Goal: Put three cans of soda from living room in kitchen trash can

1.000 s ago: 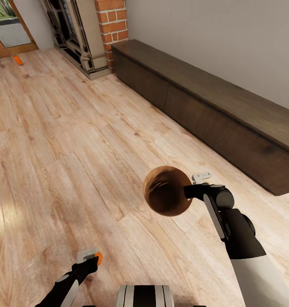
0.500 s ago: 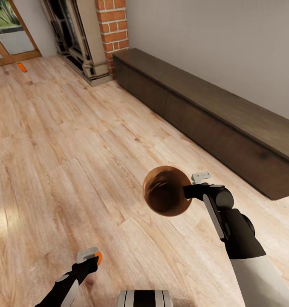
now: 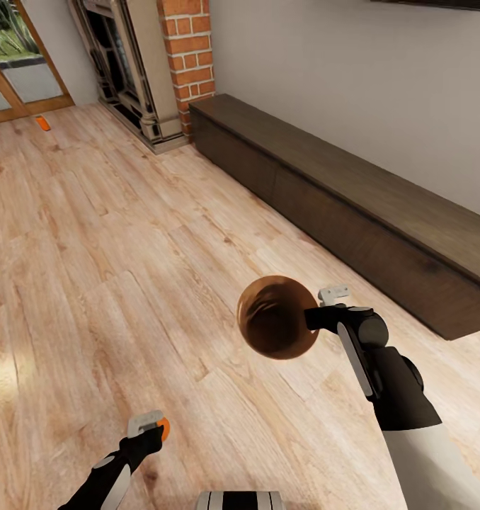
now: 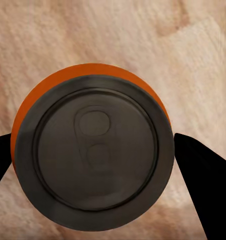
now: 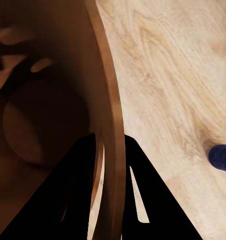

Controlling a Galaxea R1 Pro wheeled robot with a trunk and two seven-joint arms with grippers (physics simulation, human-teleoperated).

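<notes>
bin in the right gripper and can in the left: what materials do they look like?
Bin: looks like copper-toned metal with a brushed, mottled brown sheen and a thin wall, seen edge-on between the right gripper's fingers; it could be a coated plastic.
Can: looks like painted aluminium, with a glossy orange wall and a dull grey lid with a pull tab, held in the left gripper.

I see a light wood floor (image 3: 112,269) with pale, streaky grain. The bin (image 3: 277,327) in my right claw (image 3: 318,316) is copper-brown with a dark inside. My left claw (image 3: 149,433) holds a bright orange can (image 4: 90,150) with a dark grey top. Another orange can (image 3: 42,123) lies far off. The fireplace (image 3: 187,53) has red brick, the long cabinet (image 3: 353,205) is dark brown, and the wall (image 3: 339,78) is plain grey.
</notes>
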